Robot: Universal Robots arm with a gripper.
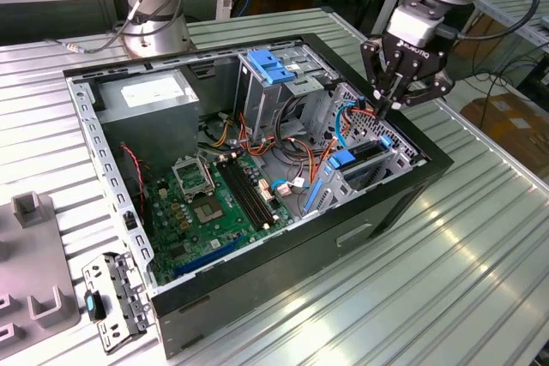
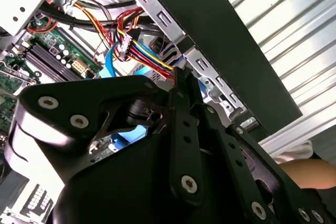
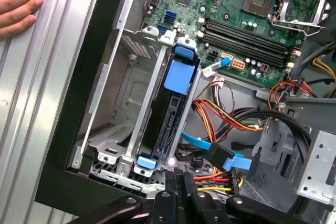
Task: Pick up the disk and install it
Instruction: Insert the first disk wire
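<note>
The disk (image 3: 169, 121) stands on edge in a slot of the low metal drive cage (image 3: 123, 103) inside the open computer case (image 1: 283, 246). Its bright blue carrier (image 3: 180, 74) frames it, and the blue also shows in the exterior view as the disk (image 1: 345, 159). My gripper (image 1: 385, 107) hangs just above that cage, at the case's edge on the exterior view's right. Its fingers (image 3: 173, 195) are nearly closed, with something thin between them. In the second wrist view the gripper (image 2: 181, 77) points down toward coloured cables.
A motherboard (image 1: 206, 195) lies on the case floor, with a power supply (image 1: 150, 96) behind it. Cable bundles (image 3: 231, 119) run beside the cage. A tall drive bay with a blue latch (image 1: 270, 66) stands at the back. A hand (image 3: 16, 3) rests on the table beside the case. A grey fixture (image 1: 34, 255) and a loose bracket (image 1: 116, 302) lie on the exterior view's left.
</note>
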